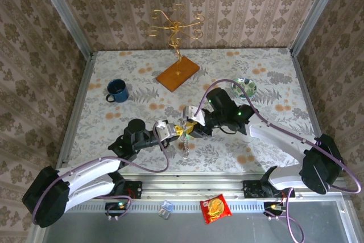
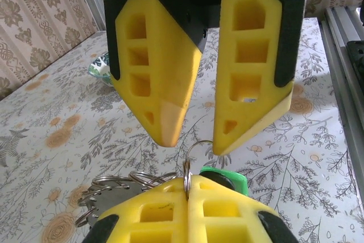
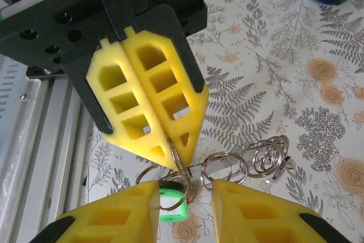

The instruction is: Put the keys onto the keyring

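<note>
Left end effector [image 3: 169, 151]: pinched shut on thin wire of keyring [image 2: 111, 186], its silvery loops bunched over flowered bench [image 3: 296, 83]. Right end effector [image 3: 185, 186]: fingers parted, gripping nothing, tips facing left's. Green key [image 3: 170, 206] just beneath pinched spot, between right fingertips.

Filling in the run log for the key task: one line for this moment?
left gripper: shut on keyring | right gripper: open, tips facing left's | green-headed key: beside the tips
</note>
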Robot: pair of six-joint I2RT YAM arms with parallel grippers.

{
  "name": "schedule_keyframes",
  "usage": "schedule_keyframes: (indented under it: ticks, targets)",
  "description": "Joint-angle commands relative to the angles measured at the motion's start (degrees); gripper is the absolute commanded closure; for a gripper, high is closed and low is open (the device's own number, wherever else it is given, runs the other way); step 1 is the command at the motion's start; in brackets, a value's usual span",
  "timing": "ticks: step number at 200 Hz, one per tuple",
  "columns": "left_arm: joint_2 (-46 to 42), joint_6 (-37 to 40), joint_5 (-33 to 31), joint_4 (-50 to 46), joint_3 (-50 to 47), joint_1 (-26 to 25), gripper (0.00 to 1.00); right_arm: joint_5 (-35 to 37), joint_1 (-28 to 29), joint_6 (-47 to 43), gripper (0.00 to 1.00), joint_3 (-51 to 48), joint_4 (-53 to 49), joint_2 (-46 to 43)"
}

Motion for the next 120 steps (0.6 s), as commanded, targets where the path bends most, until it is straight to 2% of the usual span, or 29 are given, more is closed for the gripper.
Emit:
schedule_keyframes:
  ticks: [1, 24, 38, 55, 75, 120]
  targets:
    - [-0.8, 0.2, -1.3, 4.4, -0.5, -0.2, 1.0, -0.5, 0.1, 5.8, 0.69, -0.9, 2.9, -0.7]
    - [-0.6, 0.3, -3.1, 6.7, -1.3, -0.4, 1.0, 0.5, 0.1, 18.3, 0.69, -0.8, 5.7, -1.7]
    - [-0.4, 0.6, -4.2, 8.4, -1.9, -0.6, 1.0, 4.0, 0.1, 28.3, 0.7, -1.2, 6.8, -1.9]
    - [-0.2, 0.8, -4.8, 9.3, -2.1, -0.6, 1.0, 7.4, 0.1, 38.2, 0.72, 0.2, 2.7, -1.6]
    - [0.1, 1.0, -5.1, 9.6, -2.1, -0.8, 1.0, 6.0, 0.4, 42.9, 0.73, 1.7, -1.5, -0.9]
    - [0.6, 1.1, -5.4, 10.2, -2.3, -1.0, 1.0, 3.4, 2.1, 45.7, 0.76, 1.7, -0.8, 0.4]
